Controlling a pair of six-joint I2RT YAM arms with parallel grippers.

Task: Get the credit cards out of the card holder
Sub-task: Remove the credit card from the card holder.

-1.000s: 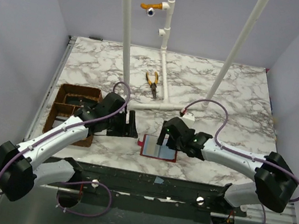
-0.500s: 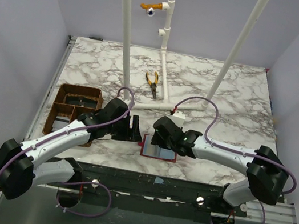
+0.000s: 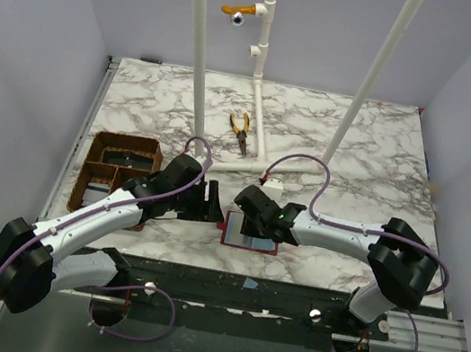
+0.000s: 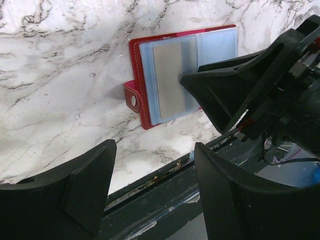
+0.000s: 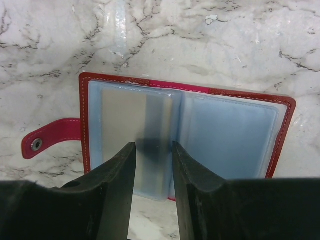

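Note:
The red card holder (image 3: 263, 238) lies open and flat on the marble near the front edge, its pale blue sleeves facing up. A silver-grey card (image 5: 127, 117) sits in the left sleeve, and the snap strap (image 5: 37, 144) sticks out to the left. My right gripper (image 5: 154, 147) points down over that left panel. Its jaws stand narrowly apart, with only the card's surface showing in the gap. My left gripper (image 4: 155, 150) is open and empty, just left of the holder (image 4: 170, 75) and clear of it. The right gripper's fingers (image 4: 220, 85) cover part of the holder's right page.
A brown compartment tray (image 3: 90, 171) stands at the left behind my left arm. Yellow-handled pliers (image 3: 241, 131) lie mid-table beside a white pipe frame (image 3: 195, 50). The table's front edge (image 4: 165, 172) and a dark metal rail run just below the holder.
My right gripper has moved left over the holder's left panel and its jaws have narrowed a lot. My left gripper has edged closer to the holder and closed slightly.

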